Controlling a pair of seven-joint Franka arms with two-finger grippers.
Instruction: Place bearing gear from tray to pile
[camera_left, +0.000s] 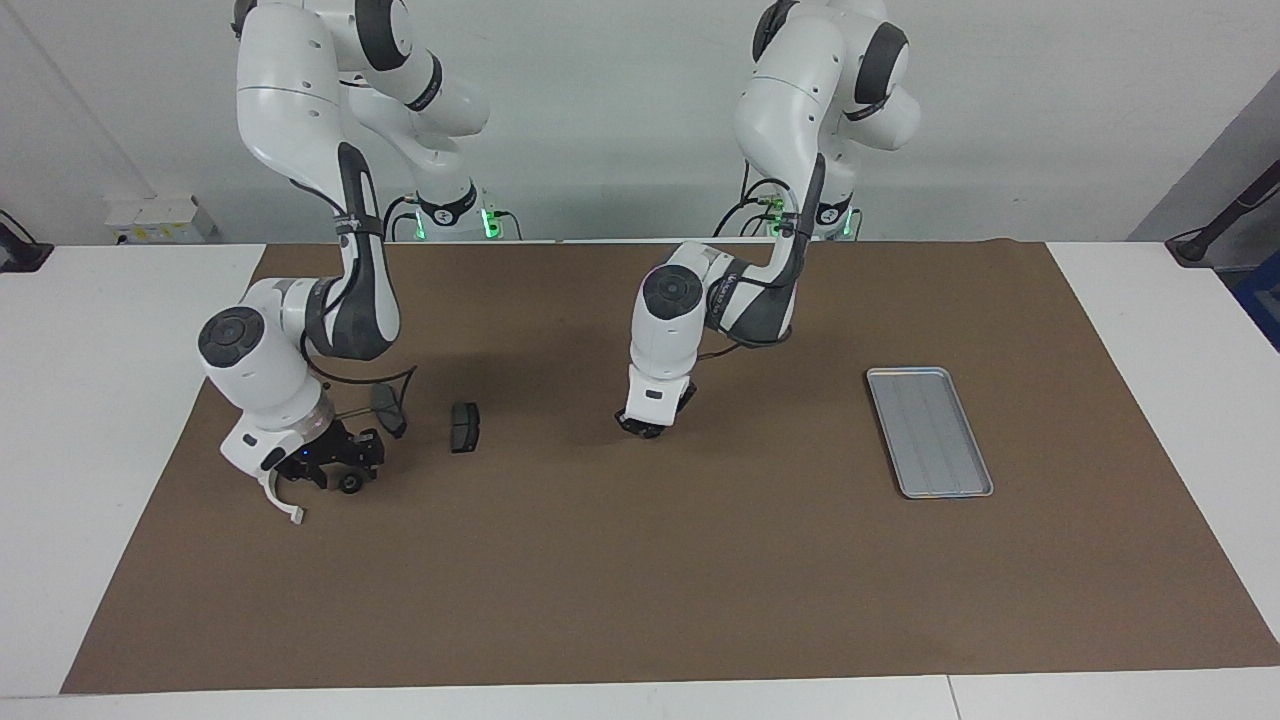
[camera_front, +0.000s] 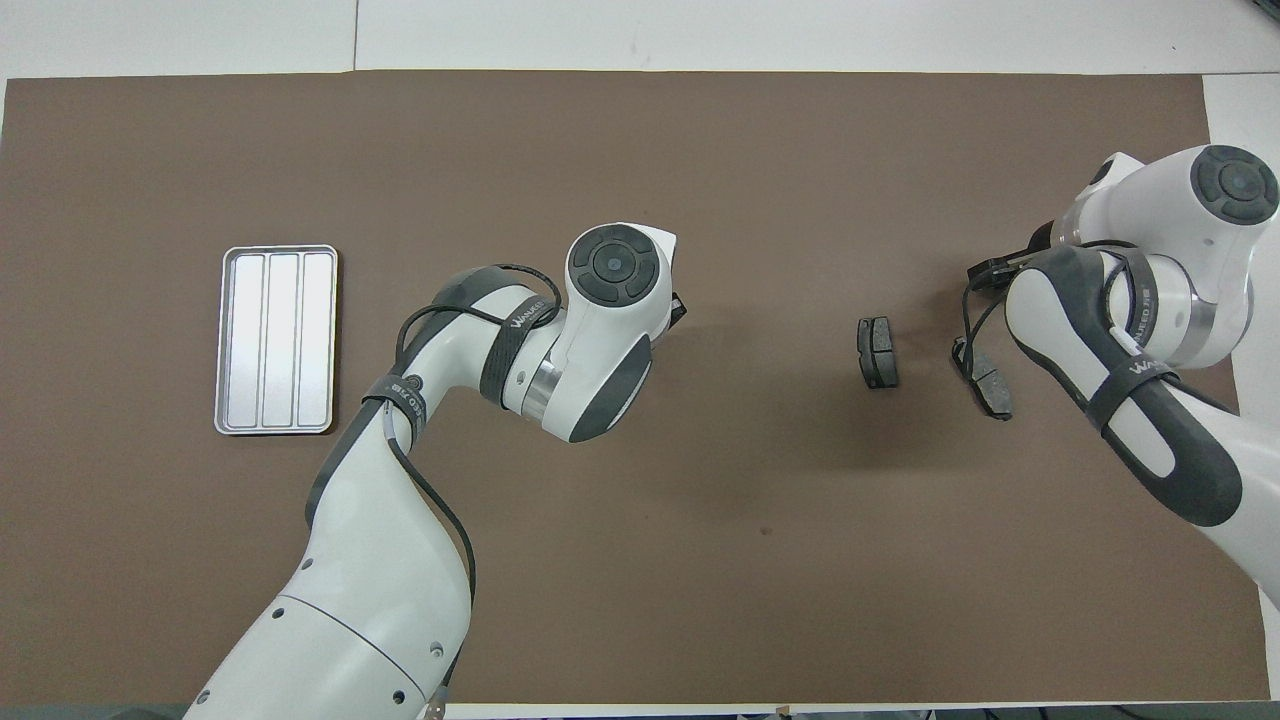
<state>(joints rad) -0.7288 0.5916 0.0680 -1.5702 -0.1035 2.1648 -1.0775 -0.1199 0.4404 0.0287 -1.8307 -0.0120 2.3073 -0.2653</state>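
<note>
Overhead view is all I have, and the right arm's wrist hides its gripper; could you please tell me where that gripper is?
Observer: The right gripper is low over the brown mat, beside the white bracket.
Operator: Is the gear visible there?
Observer: A small dark round part sits at the gripper's tip; I cannot tell whether it is held.
Operator: And the left gripper?
Observer: The left gripper hangs shut over bare mat, between a dark brake pad and the tray.

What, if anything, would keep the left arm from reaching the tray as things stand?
Probably nothing, so yes: the left gripper hangs over bare mat, and only bare mat lies between it and the tray.
</note>
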